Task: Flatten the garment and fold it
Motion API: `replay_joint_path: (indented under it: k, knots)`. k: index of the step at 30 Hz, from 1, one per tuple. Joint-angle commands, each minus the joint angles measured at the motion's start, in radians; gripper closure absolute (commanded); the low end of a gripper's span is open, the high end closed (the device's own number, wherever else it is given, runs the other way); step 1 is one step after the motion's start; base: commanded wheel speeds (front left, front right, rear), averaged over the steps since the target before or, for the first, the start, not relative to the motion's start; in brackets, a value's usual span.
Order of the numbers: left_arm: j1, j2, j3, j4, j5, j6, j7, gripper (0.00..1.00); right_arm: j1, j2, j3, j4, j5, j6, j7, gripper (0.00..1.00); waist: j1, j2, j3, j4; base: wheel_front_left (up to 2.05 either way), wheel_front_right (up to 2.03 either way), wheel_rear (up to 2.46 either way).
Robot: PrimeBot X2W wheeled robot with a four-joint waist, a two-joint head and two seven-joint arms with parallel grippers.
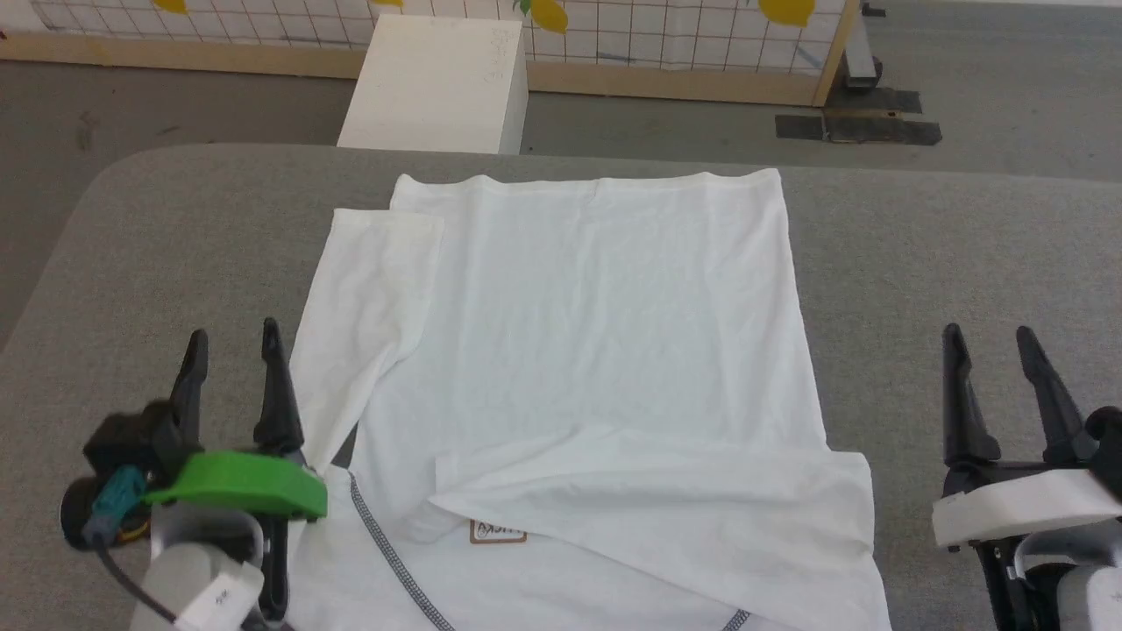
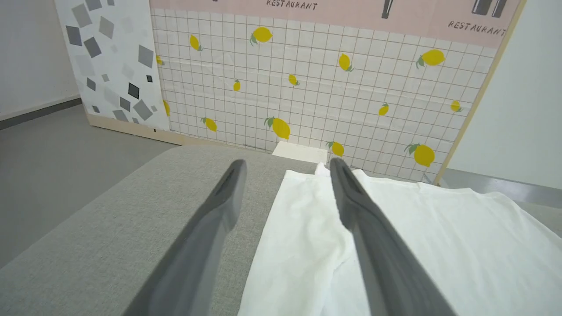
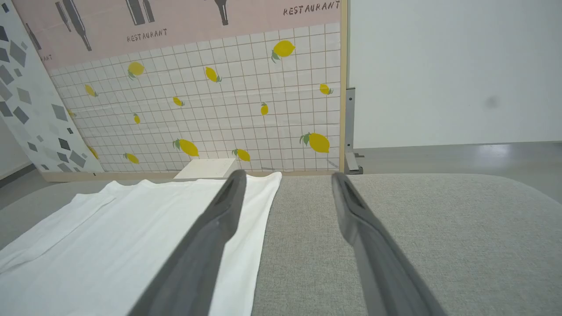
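Our left gripper (image 1: 234, 333) holds its fingers apart and empty at the left edge of the garment (image 1: 596, 333). Our right gripper (image 1: 989, 333) is also spread and empty, over the bare grey table (image 1: 175, 228) near the shirt's right edge. The garment lies flat between them with its sleeves folded inward and its neckline nearest us.

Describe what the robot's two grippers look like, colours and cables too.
Left gripper: two long dark tapered fingers, a bright green housing, a teal plug with a black cable, pale grey forearm. Right gripper: matching dark fingers, white housing.
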Motion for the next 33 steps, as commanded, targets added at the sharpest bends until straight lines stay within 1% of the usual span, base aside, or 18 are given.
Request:
replay_joint_path:
  k: [1,3,7,8,13,16,17,21,24,28,33]
  knots:
    - [-0.071,0.02,-0.014,0.019,-0.011,-0.016,0.029,0.0,0.003,0.001,-0.008,-0.018,0.015,-0.001,-0.006,0.0,0.0,0.0,0.027,0.003,0.0,0.0,0.0]
    - [-0.162,0.048,-0.034,0.065,-0.029,-0.037,0.097,0.0,-0.007,0.002,-0.01,-0.042,0.026,-0.001,0.0,0.0,0.0,0.0,0.057,0.002,0.0,0.0,0.0]
    - [-0.374,0.138,-0.072,0.162,-0.07,-0.066,0.24,0.0,-0.053,0.002,-0.005,-0.091,0.032,-0.001,0.019,0.0,0.0,0.0,0.141,-0.015,0.0,0.0,0.0]
    - [-0.419,0.154,-0.077,0.182,-0.084,-0.069,0.268,0.0,-0.066,0.002,-0.004,-0.101,0.033,-0.001,0.021,0.0,0.0,0.0,0.16,-0.02,0.0,0.0,0.0]
    - [-0.643,0.264,-0.12,0.288,-0.151,-0.076,0.491,0.0,-0.128,0.002,-0.003,-0.152,0.036,-0.001,0.034,0.0,0.0,0.0,0.285,-0.057,0.0,0.0,0.0]
    - [-0.731,0.316,-0.152,0.313,-0.194,-0.077,0.614,0.0,-0.152,0.002,-0.012,-0.172,0.036,-0.001,0.036,0.0,0.0,0.0,0.346,-0.075,0.0,0.0,0.0]
    - [-0.756,0.337,-0.168,0.319,-0.215,-0.077,0.673,0.0,-0.16,0.002,-0.015,-0.18,0.036,-0.001,0.034,0.0,0.0,0.0,0.368,-0.081,0.0,0.0,0.0]
    - [-0.816,0.38,-0.18,0.332,-0.297,-0.078,0.861,0.0,-0.174,0.002,-0.027,-0.198,0.04,-0.001,0.021,0.0,0.0,0.0,0.428,-0.093,0.0,0.0,0.0]
    - [-0.827,0.401,-0.188,0.331,-0.313,-0.068,0.965,0.0,-0.179,0.002,-0.03,-0.201,0.046,-0.001,0.015,0.0,0.0,0.0,0.461,-0.099,0.0,0.0,0.0]
    - [-0.817,0.408,-0.19,0.321,-0.32,-0.041,1.031,0.0,-0.186,0.002,-0.026,-0.207,0.043,-0.001,0.01,0.0,0.0,0.0,0.487,-0.107,0.0,0.0,0.0]
    - [-0.777,0.424,-0.194,0.313,-0.308,-0.003,1.074,0.0,-0.193,0.002,-0.031,-0.21,0.038,-0.001,0.009,0.0,0.0,0.0,0.503,-0.117,0.0,0.0,0.0]
